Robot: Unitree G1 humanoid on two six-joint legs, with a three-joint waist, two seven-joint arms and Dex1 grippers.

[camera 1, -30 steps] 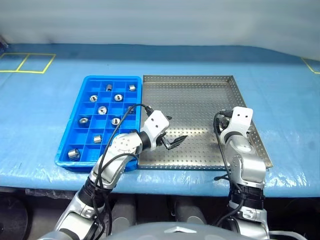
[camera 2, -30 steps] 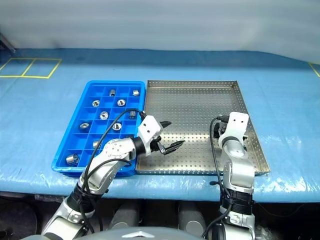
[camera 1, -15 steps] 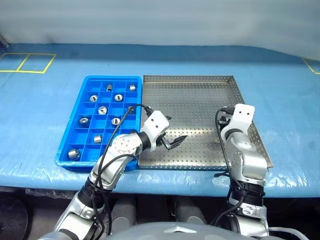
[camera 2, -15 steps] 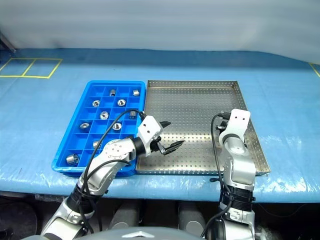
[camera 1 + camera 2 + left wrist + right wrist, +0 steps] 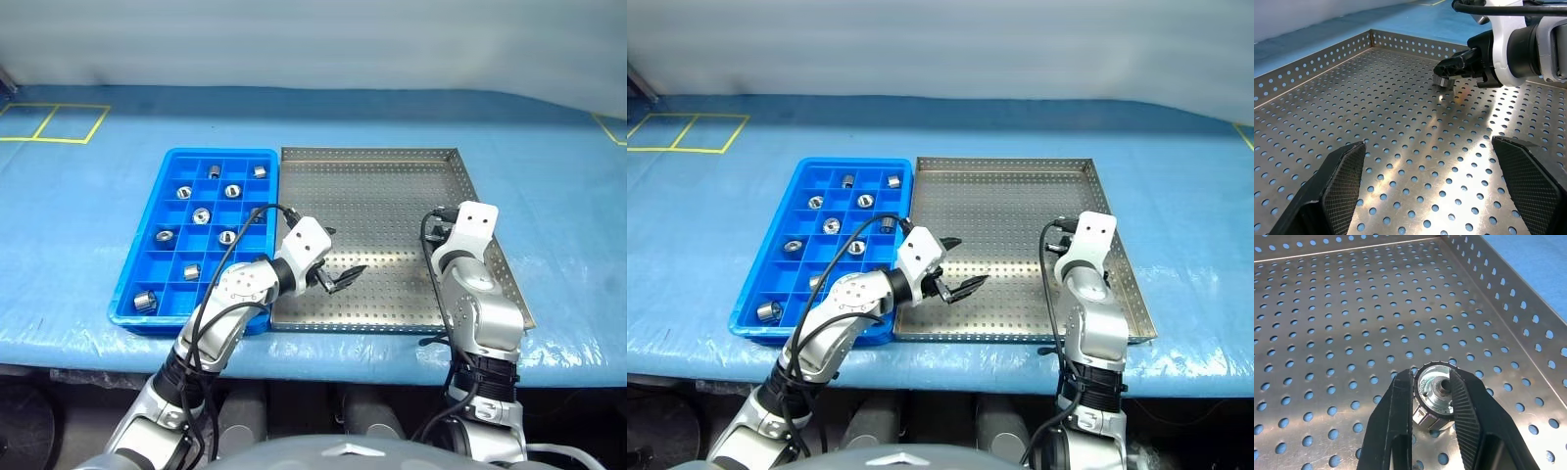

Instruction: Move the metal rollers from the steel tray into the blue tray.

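Note:
The steel tray (image 5: pixel 377 196) lies on the blue table, and the blue tray (image 5: pixel 220 153) sits against its left side. Several metal rollers (image 5: pixel 201 215) rest in the blue tray's compartments. In the right wrist view my right gripper (image 5: pixel 1431 374) is shut on one metal roller (image 5: pixel 1436 396), which sits just over the perforated floor near the tray's right rim. The left wrist view shows that same roller (image 5: pixel 1444 81) pinched between the black fingers (image 5: pixel 1462 62). My left gripper (image 5: pixel 968 262) hovers open above the steel tray's front left part with nothing between its fingers.
A blue cover drapes the table, and its front edge (image 5: pixel 323 343) runs just beyond the trays' near rims. Yellow tape squares (image 5: pixel 54 122) mark the far left corner. The steel tray's raised perforated rim (image 5: pixel 1508 298) stands close to the right gripper.
The right gripper's fingers have closed on the roller. The left arm has stayed where it was, the right arm has shifted slightly, and the left gripper is still open.

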